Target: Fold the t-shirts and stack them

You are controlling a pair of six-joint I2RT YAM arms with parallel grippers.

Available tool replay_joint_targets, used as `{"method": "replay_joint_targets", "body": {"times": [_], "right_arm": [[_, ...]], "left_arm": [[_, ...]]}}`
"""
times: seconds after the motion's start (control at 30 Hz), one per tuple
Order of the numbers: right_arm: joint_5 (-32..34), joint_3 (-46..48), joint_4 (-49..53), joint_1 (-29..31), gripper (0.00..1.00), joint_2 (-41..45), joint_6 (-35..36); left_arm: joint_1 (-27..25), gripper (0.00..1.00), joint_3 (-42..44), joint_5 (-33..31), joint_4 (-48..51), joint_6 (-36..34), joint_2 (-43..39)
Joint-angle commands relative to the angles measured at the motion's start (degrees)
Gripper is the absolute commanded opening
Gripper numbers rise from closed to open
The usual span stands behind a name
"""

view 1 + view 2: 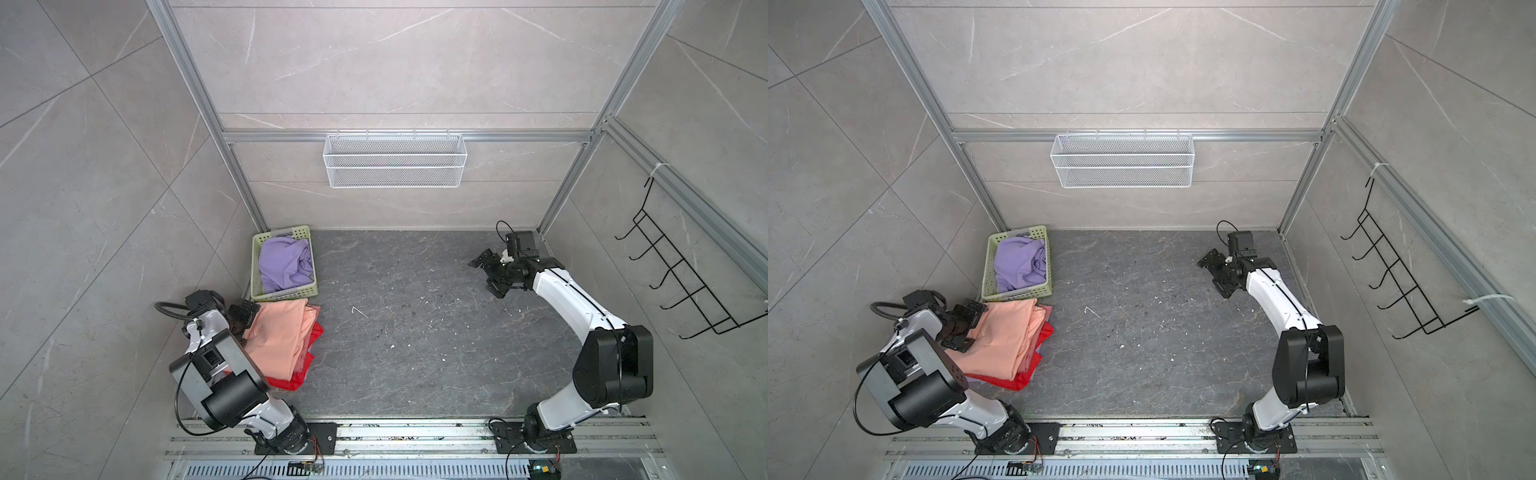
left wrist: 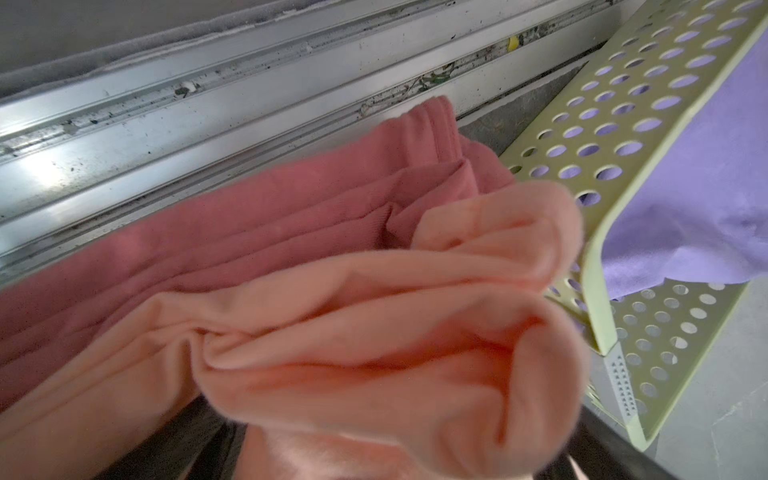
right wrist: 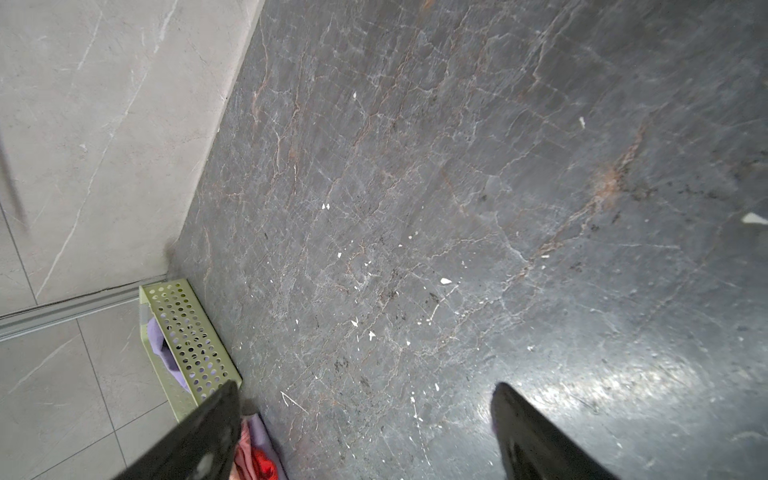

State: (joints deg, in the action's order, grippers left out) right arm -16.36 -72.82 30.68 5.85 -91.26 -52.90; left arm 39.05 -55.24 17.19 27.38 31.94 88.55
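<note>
A folded stack of t-shirts lies at the left of the dark floor. The peach t-shirt (image 1: 282,336) is on top, a dusty rose t-shirt (image 1: 314,311) peeks out below it, and a red t-shirt (image 1: 305,368) is at the bottom. A lavender t-shirt (image 1: 284,266) lies crumpled in the pale green basket (image 1: 257,249). My left gripper (image 1: 973,326) stands open at the stack's left edge. In the left wrist view the peach folds (image 2: 395,353) bulge between its dark fingers (image 2: 195,440). My right gripper (image 1: 484,276) is open over bare floor at the far right, holding nothing (image 3: 365,390).
A white wire basket (image 1: 395,160) hangs on the back wall. A black hook rack (image 1: 690,282) is on the right wall. Aluminium rails (image 1: 415,436) run along the front edge. Another rail (image 2: 208,104) runs beside the stack at the left wall.
</note>
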Motion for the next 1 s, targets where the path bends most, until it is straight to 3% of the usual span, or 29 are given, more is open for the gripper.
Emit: {"method": "replay_joint_targets", "body": {"times": [0.0, 0.2, 0.33, 0.47, 0.53, 0.63, 0.83, 0.97], "right_arm": [[1.93, 0.45, 1.18, -0.22, 0.94, 1.88, 0.1], [7.46, -2.48, 2.55, -0.62, 0.95, 3.75, 4.18], [14.8, -6.63, 5.37, -0.57, 1.0, 5.68, 9.63], [22.35, -9.26, 6.17, -0.48, 1.0, 8.51, 15.87], [26.54, -9.23, 5.82, -0.57, 0.99, 10.56, 19.08], [32.49, -6.74, 3.56, -0.57, 1.0, 14.82, 23.73], [39.7, -1.78, 4.15, -0.55, 1.0, 21.26, 28.5], [41.94, 2.15, 4.74, -0.57, 1.0, 25.1, 27.63]], "left_arm": [[0.09, 0.99, -0.66, 2.29, 0.34, 0.22, -0.16], [-0.02, 1.0, -8.79, 3.25, 6.03, -3.09, -9.0], [-1.47, 1.0, -14.99, 7.92, 9.12, -6.19, -15.22], [-9.58, 1.0, -17.35, 7.44, 8.38, -12.19, -20.69], [-16.08, 1.0, -16.4, 2.92, 6.59, -16.12, -23.04], [-23.81, 1.0, -10.54, -4.28, 0.12, -21.37, -27.21], [-26.65, 1.0, 9.97, -3.92, -20.07, -25.76, -35.67], [-29.89, 1.0, 24.91, -11.18, -33.73, -30.09, -41.71]]}}
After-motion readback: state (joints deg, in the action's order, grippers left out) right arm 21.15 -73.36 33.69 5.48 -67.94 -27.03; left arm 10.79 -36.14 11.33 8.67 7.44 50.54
